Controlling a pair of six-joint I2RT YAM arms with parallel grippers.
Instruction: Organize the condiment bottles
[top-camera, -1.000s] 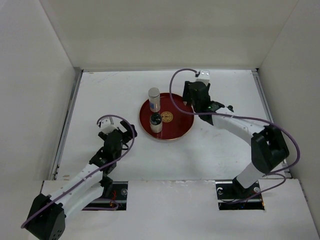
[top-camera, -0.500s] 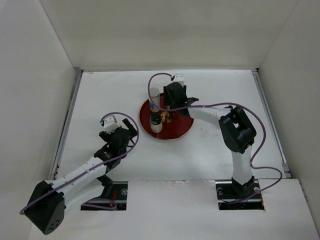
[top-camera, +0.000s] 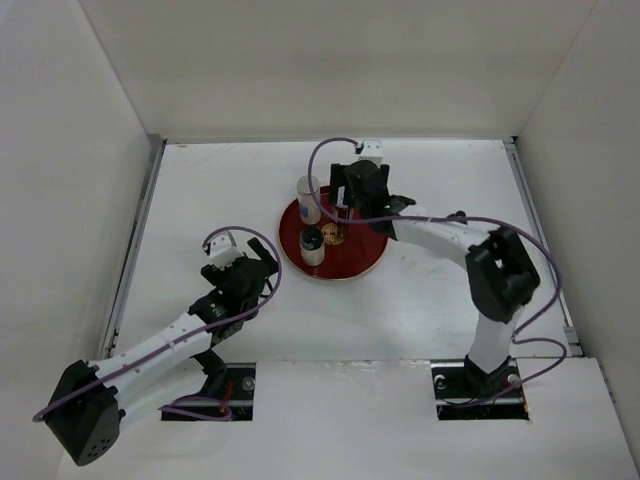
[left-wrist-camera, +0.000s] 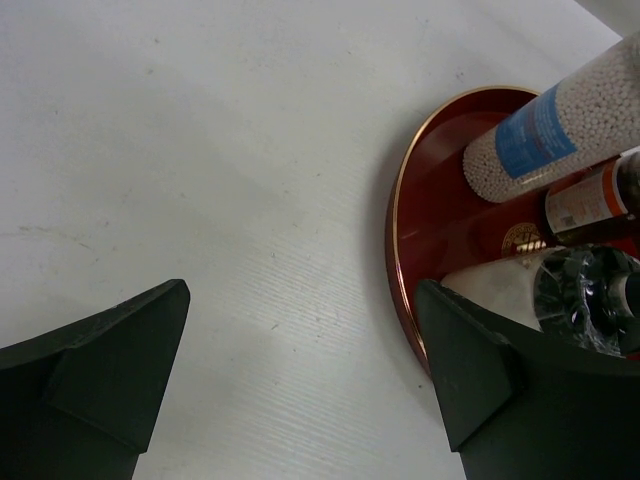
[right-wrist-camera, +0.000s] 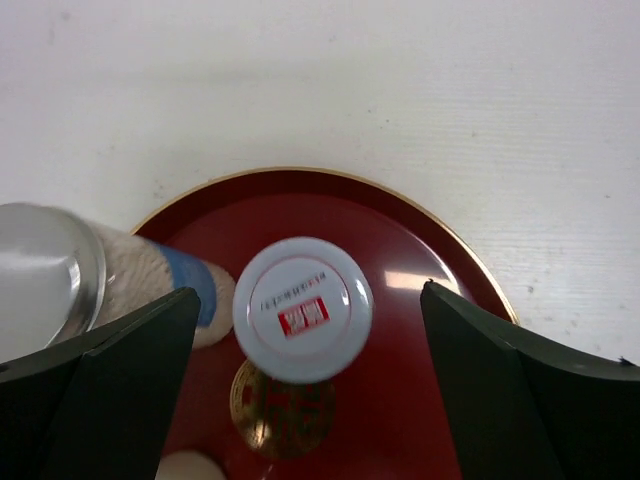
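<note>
Three condiment bottles stand on the round red plate (top-camera: 352, 262). The tall whitish cylinder (top-camera: 308, 198) with a blue label is at the plate's back left. The pale dark-capped bottle (top-camera: 312, 244) is at its front left. The short brown jar (right-wrist-camera: 302, 308) with a pale lid stands by the gold emblem (right-wrist-camera: 283, 420). My right gripper (right-wrist-camera: 308, 292) hangs open over it, one finger on each side and neither touching it. My left gripper (left-wrist-camera: 300, 370) is open over bare table, just left of the plate's rim (left-wrist-camera: 398, 250), where the cylinder (left-wrist-camera: 560, 120), jar (left-wrist-camera: 590, 200) and dark-capped bottle (left-wrist-camera: 585, 290) show.
White walls close in the table on the left, back and right. The right arm (top-camera: 440, 235) reaches across from the right, above the plate's back edge. The left arm (top-camera: 170, 340) lies low along the front left.
The right arm swung from the back right to over the plate and its jaws opened, letting go of the brown jar there. The left gripper edged slightly toward the plate.
</note>
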